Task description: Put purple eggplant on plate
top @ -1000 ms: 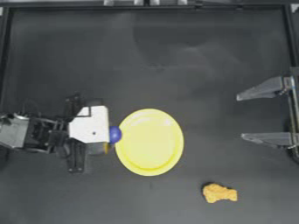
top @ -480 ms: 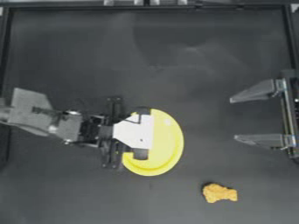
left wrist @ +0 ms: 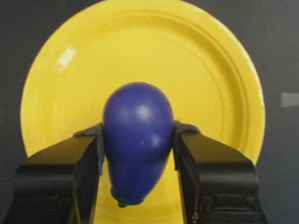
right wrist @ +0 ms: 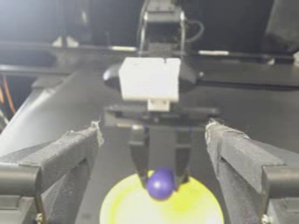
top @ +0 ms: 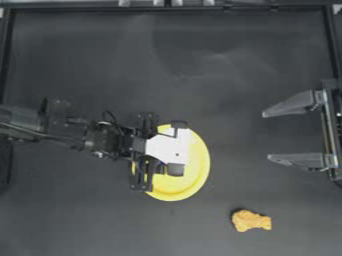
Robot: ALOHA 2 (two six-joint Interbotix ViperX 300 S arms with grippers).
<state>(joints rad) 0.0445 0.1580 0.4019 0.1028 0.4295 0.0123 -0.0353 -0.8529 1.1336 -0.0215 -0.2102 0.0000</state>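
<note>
Left tool (left wrist: 139,151) clamps the purple eggplant (left wrist: 137,140) between both jaws, held above the plate (left wrist: 222,78) (green stem end toward the wrist); whether it touches the plate, I cannot tell. Beyond the plate's far rim lies an orange nugget (top: 251,220) on the table (top: 200,60). Right tool (top: 294,134) waits farther off, jaws spread wide.

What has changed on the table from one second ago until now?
The left gripper, shut on the purple eggplant, moved from beside the plate's left edge to over the plate, carrying the eggplant with it. The plate and the orange-yellow piece stayed where they were; the right gripper, open at the right side, moved slightly left, toward the plate.
</note>
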